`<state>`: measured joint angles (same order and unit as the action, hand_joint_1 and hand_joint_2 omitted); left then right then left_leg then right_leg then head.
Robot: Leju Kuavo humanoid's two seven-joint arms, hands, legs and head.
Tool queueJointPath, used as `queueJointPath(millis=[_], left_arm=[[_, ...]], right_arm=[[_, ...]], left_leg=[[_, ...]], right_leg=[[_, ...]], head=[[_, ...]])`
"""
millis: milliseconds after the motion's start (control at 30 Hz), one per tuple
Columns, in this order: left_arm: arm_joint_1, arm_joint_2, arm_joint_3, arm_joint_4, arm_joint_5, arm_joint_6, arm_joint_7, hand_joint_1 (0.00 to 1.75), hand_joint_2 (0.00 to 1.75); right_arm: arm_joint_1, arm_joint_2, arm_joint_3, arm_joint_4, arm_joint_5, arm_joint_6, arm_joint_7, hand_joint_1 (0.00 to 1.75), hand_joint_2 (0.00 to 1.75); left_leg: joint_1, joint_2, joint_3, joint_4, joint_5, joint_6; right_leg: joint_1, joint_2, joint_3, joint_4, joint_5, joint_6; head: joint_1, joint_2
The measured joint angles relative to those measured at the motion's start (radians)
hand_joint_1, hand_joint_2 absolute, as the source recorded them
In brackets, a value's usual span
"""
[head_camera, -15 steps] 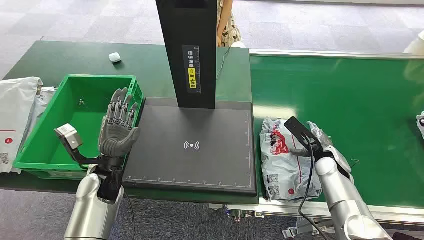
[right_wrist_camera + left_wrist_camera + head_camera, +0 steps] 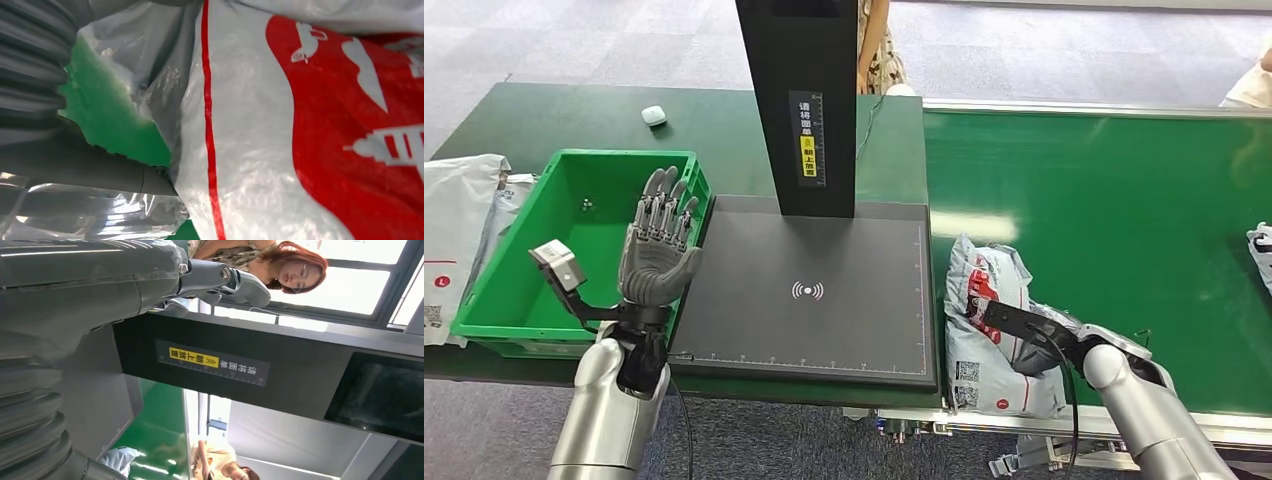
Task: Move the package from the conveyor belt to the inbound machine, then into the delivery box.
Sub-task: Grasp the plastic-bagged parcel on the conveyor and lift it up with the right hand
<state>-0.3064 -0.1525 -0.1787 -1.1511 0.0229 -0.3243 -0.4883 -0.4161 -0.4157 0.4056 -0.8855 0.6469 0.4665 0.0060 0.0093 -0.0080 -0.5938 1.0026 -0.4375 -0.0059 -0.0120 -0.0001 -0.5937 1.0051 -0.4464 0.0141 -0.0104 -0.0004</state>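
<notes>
The package (image 2: 991, 330), a white and red plastic bag, lies lengthwise on the conveyor belt (image 2: 1124, 200), just right of the inbound machine (image 2: 809, 290). The right hand (image 2: 1044, 345) grips its right side; the left hand (image 2: 659, 250) is spread, holding nothing.

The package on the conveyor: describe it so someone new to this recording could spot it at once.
Find the green conveyor belt right of the black inbound machine. At the belt's near left corner, beside the machine, lies the package, a crumpled white plastic mailer under the right hand. Its red printed graphic and small codes set it apart from the plainer white bags left of the green bin.
</notes>
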Motion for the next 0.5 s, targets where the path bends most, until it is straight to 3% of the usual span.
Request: queueJointPath(millis=[267, 300, 400, 433, 500], left_arm=[[-0.013, 0.006, -0.008, 0.018, 0.003, 0.001, 0.001, 0.00, 1.75], [-0.016, 0.006, -0.012, 0.020, 0.005, 0.002, 0.002, 0.00, 1.75], [-0.024, 0.007, -0.021, 0.026, 0.010, 0.004, 0.004, 0.00, 1.75], [-0.025, 0.007, -0.024, 0.027, 0.012, 0.006, 0.004, 0.00, 1.75], [-0.025, 0.007, -0.027, 0.028, 0.015, 0.011, 0.006, 0.00, 1.75]], right_arm=[[-0.019, -0.041, 0.097, -0.024, -0.034, 0.036, -0.028, 0.00, 1.75], [-0.031, -0.042, 0.118, -0.018, -0.048, 0.048, -0.041, 0.15, 1.75], [-0.062, -0.043, 0.186, 0.004, -0.086, 0.070, -0.078, 1.45, 1.75], [-0.068, -0.043, 0.207, 0.008, -0.097, 0.071, -0.085, 1.74, 1.75], [-0.078, -0.043, 0.240, 0.013, -0.118, 0.063, -0.089, 1.75, 1.75]], left_leg=[[0.000, 0.000, 0.000, 0.000, 0.000, 0.000], [0.000, 0.001, 0.000, 0.000, 0.000, 0.000], [0.000, 0.001, 0.000, 0.000, 0.000, 0.000], [0.000, 0.001, 0.000, 0.000, 0.000, 0.000], [0.000, 0.002, 0.001, 0.000, 0.000, -0.001]], right_leg=[[0.001, 0.001, 0.000, 0.000, 0.000, 0.000], [0.001, 0.001, 0.000, 0.000, 0.000, 0.000], [0.001, 0.001, 0.000, 0.000, 0.000, 0.000], [0.001, 0.001, 0.000, 0.000, 0.000, 0.000], [0.002, 0.002, 0.000, 0.000, 0.000, 0.000]], head=[[0.000, 0.000], [0.000, 0.000], [0.000, 0.000], [0.000, 0.000], [0.000, 0.000]])
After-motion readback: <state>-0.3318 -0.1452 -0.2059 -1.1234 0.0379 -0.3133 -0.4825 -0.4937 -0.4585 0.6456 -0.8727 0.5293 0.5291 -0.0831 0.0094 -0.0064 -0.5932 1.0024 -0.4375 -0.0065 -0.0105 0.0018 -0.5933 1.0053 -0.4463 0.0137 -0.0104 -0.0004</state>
